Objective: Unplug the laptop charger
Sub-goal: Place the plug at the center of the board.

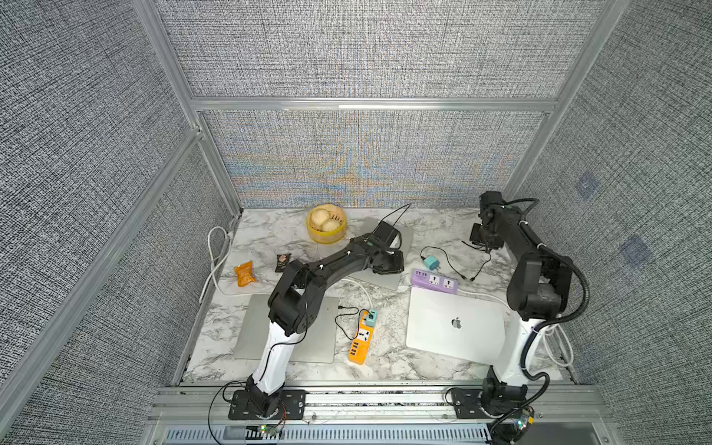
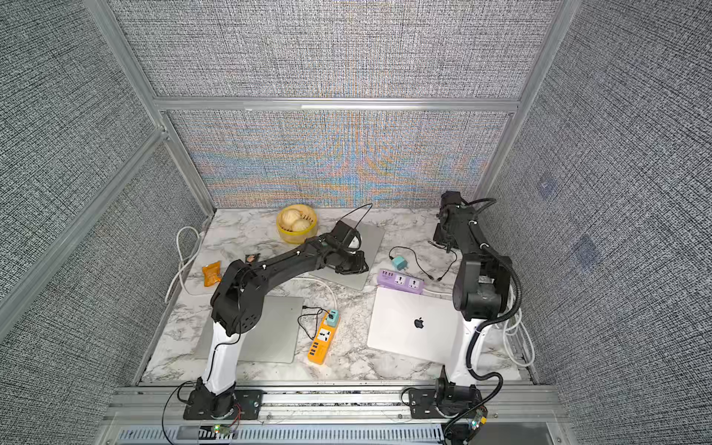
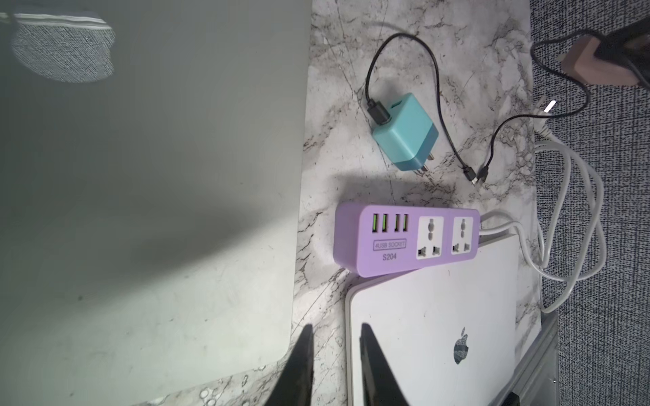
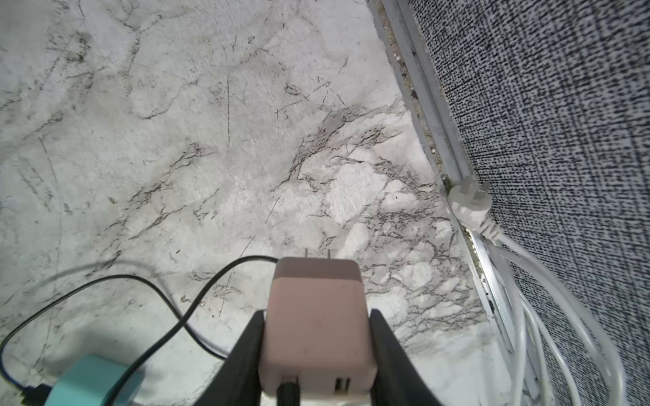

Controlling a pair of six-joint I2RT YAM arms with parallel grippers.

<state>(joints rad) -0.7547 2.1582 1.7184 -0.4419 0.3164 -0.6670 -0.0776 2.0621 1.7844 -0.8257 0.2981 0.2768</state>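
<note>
Right gripper [image 4: 317,314] clenched on pink charger [image 4: 316,351], prongs bare over marble table [image 4: 211,140]. Teal charger [image 3: 404,131] and purple power strip [image 3: 404,237] lay nearby. Left gripper [image 3: 336,327] parted, empty, by grey laptop [image 3: 158,211].

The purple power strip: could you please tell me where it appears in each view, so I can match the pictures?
A top view: purple power strip right of centre, between the loose teal charger and the white laptop.
A top view: the same spot.
Left wrist: likewise between charger and laptop, sockets empty.
Right wrist: not in it.
Shared landmark: the loose teal charger, in all four views.
</note>
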